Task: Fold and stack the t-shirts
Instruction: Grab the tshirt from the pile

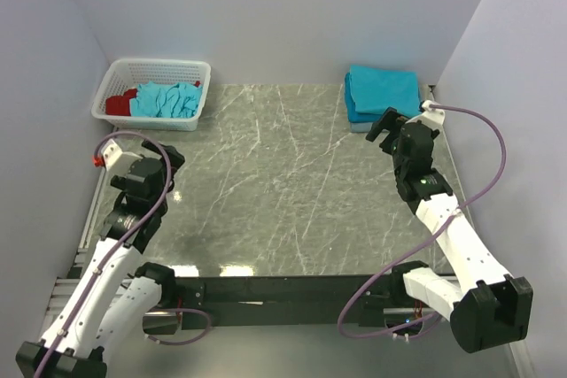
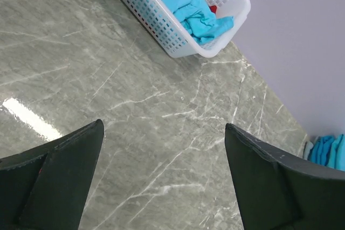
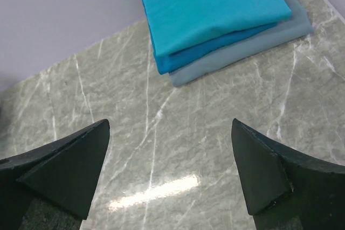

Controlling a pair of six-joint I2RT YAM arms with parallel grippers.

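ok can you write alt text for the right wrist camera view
A neat stack of folded t-shirts, turquoise over darker blue over grey, lies on the marble table near the pale wall. The right gripper is open and empty, its dark fingers in the foreground.

Left arm (image 1: pixel 106 263) rises from the lower left of the top view, elbow bent. The left gripper (image 1: pixel 166 159) sits mid-left with its jaws spread wide and nothing between them. Right arm (image 1: pixel 461 236) reaches from lower right toward upper right. The right gripper (image 1: pixel 386 125) also has its jaws spread wide, holding nothing.
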